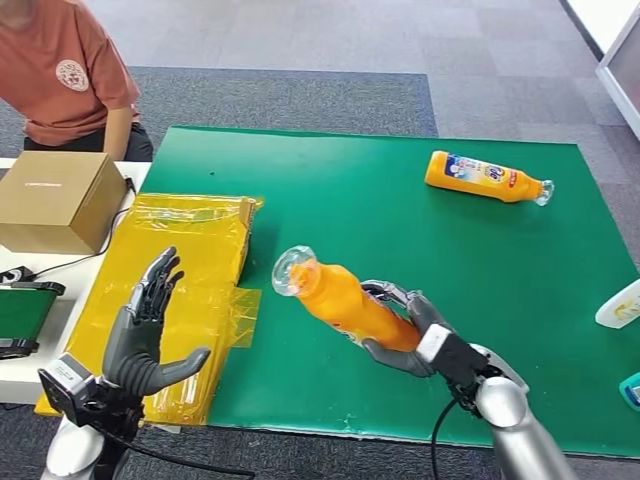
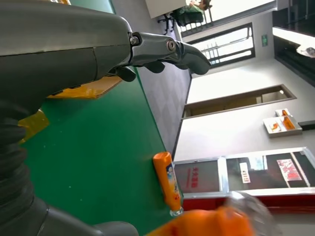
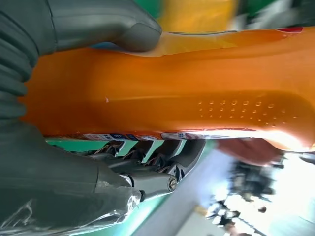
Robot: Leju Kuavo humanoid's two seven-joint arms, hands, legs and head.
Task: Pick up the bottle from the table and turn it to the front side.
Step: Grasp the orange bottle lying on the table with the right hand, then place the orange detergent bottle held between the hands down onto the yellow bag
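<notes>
Orange bottle (image 1: 343, 298) w/ clear cap, tilted, held above green mat.

Beyond the left fingers lies a yellow bag (image 1: 198, 262), a cardboard box (image 1: 56, 199) further out, a person (image 1: 64, 75) behind it. Well past the right fingers lies a second bottle (image 1: 487, 177).

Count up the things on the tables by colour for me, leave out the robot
Orange bottles: 2, one in the right hand at, one lying at
Yellow bags: 1
Brown boxes: 1
White items at the right edge: 1
Teal items at the right edge: 1
Total: at least 6
</notes>
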